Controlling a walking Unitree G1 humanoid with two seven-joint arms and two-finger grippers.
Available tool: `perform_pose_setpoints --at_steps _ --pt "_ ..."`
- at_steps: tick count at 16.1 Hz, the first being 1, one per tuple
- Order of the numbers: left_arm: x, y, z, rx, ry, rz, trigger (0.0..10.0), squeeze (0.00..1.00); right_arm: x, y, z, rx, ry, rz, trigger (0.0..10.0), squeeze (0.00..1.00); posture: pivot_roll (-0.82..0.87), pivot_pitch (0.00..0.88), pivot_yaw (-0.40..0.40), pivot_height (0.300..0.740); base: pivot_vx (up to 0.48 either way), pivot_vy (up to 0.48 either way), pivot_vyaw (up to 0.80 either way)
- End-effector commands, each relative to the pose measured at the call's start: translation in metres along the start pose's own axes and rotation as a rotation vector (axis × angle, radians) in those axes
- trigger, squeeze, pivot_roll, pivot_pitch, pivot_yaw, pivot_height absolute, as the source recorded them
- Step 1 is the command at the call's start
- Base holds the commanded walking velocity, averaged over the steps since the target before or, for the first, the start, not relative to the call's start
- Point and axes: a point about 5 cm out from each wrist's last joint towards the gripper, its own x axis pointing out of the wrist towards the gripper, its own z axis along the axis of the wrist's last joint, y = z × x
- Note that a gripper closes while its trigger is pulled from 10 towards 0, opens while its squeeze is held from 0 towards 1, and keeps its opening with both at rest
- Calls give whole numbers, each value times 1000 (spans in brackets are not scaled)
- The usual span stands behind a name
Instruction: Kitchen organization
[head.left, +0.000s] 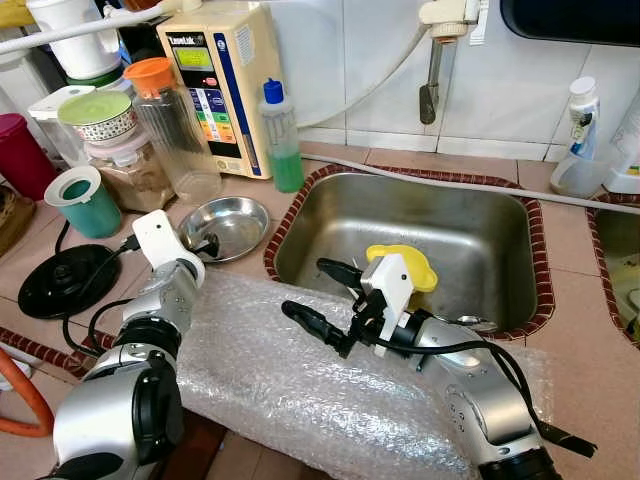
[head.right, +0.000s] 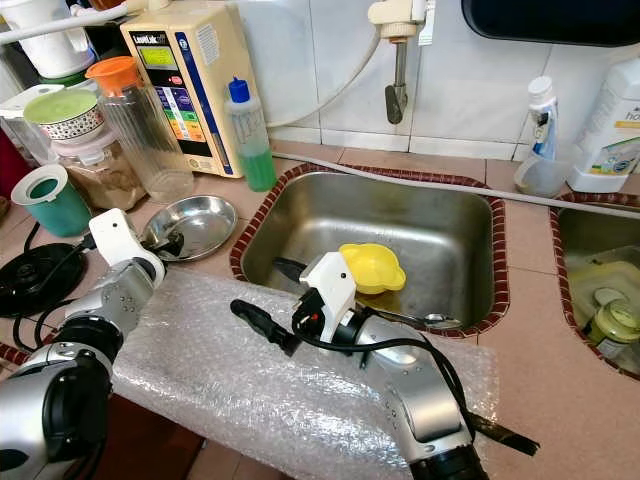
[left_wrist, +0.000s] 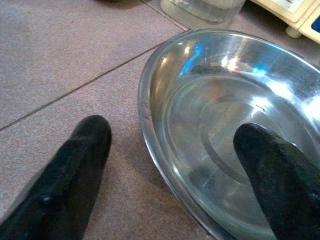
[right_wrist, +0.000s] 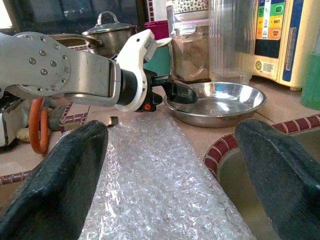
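Note:
A shallow steel bowl (head.left: 232, 222) sits on the tiled counter left of the sink (head.left: 480, 215). My left gripper (head.left: 205, 244) is open astride its near rim. In the left wrist view, one finger (left_wrist: 277, 175) is inside the bowl (left_wrist: 225, 115) and the other finger (left_wrist: 75, 170) rests over the counter outside it. My right gripper (head.left: 305, 288) is open and holds nothing. It hovers over the bubble wrap sheet (head.left: 290, 385) by the sink's front-left corner. A yellow plastic bowl (head.left: 408, 264) and a spoon (head.left: 470, 322) lie in the sink.
Behind the steel bowl stand a clear pitcher with an orange lid (head.left: 175, 130), a water purifier (head.left: 222, 80), a green soap bottle (head.left: 283, 140), jars and a teal cup (head.left: 82, 202). A black kettle base (head.left: 65, 278) lies left. A second sink (head.right: 600, 290) is at right.

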Motion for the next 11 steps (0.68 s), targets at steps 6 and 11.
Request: perform_pose_setpoints --at_steps 6,11 --pt "1 7 11 -31 2 22 0 0 3 3 6 15 -23 10 10000 0 83 0 172 740 0 0 0" --pt "1 8 9 -1 3 17 0 0 2 2 5 10 -13 14 10000 0 83 0 168 740 0 0 0"
